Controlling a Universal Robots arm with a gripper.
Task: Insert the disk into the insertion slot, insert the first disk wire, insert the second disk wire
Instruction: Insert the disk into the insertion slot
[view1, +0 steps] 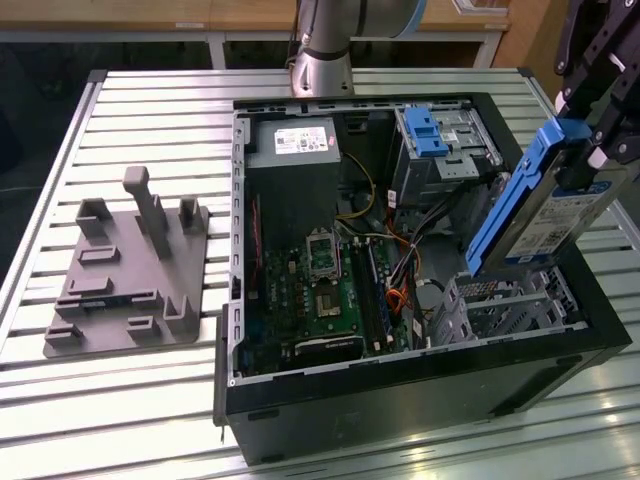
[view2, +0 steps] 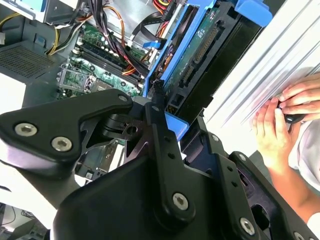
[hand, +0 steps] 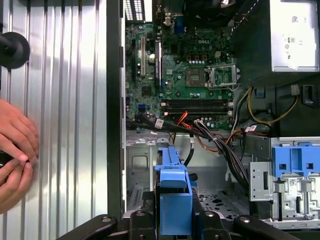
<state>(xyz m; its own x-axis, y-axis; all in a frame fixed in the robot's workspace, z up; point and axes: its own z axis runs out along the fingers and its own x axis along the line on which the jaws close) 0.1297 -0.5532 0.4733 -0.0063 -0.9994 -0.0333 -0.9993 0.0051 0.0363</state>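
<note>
Briefly, item by item: end effector (view1: 592, 150) was clamped on the disk (view1: 550, 215), gripping the upper end of its blue carrier frame. Disk hung tilted, lower end just above the insertion slot (view1: 500, 305), not inside it. Slot: grey perforated cage in a corner of the open PC case (view1: 400, 400), nr the motherboard (view1: 310, 290). Case sat on slatted metal surface (view1: 130, 400). Grey fixture (view1: 125, 270) lay at the exterior view's left, well apart. Person's hands (hand: 15, 155) rested on the surface beside the case in the first wrist view.
</note>
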